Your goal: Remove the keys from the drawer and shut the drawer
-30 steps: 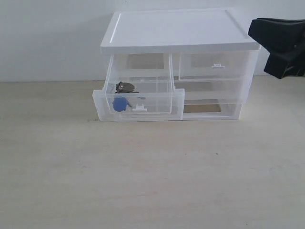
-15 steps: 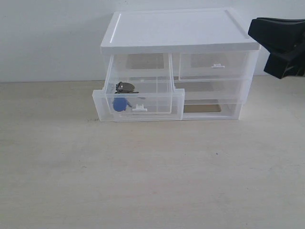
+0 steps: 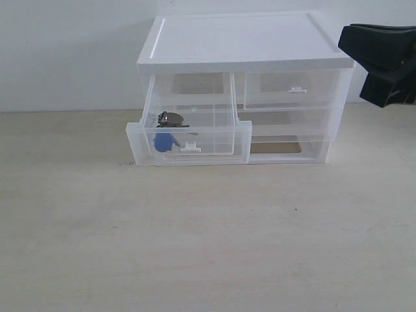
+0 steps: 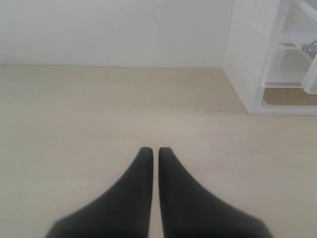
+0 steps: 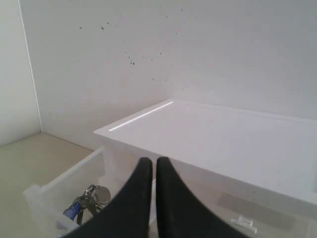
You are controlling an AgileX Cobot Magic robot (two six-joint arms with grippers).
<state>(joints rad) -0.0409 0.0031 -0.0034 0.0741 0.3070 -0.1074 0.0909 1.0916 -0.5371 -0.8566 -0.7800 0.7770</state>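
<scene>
1. Plainly, the small bunch of silver-grey metal keys on a ring (image 3: 170, 119) lies inside the small translucent white plastic drawer (image 3: 242, 138). This is the left one of the top pair, and it stands pulled well out of its slot.
2. The exterior view shows the keys through the drawer's clear front wall: metal parts higher, the round blue fob lower, just left of the tiny white tab handle (image 3: 190, 147).
3. The right wrist view looks into the open drawer (image 5: 54, 191) from above. There the keys (image 5: 91, 198) show uncovered, with the ring and a round grey tag next to the blue fob.
4. The left wrist view catches only a sliver of the keys (image 4: 309, 48) at its frame edge, seen from the unit's side.
5. The drawer sits in a white plastic drawer unit with a flat lid (image 3: 240, 42). The matching right-hand small drawer (image 3: 292, 91) is pushed in.
6. The right gripper (image 5: 150, 161) has its black fingers pressed together on nothing, and it hangs by the unit's right end, on the closed drawer's side. The exterior view gives the right gripper's black shape (image 3: 383, 62) at the frame edge, by the unit's upper right corner, with its closed fingers in view.
7. Only its own wrist view shows the left gripper (image 4: 151, 149). It is closed and empty, low over the pale wooden tabletop (image 4: 74, 109), well apart from the unit (image 4: 247, 54).
</scene>
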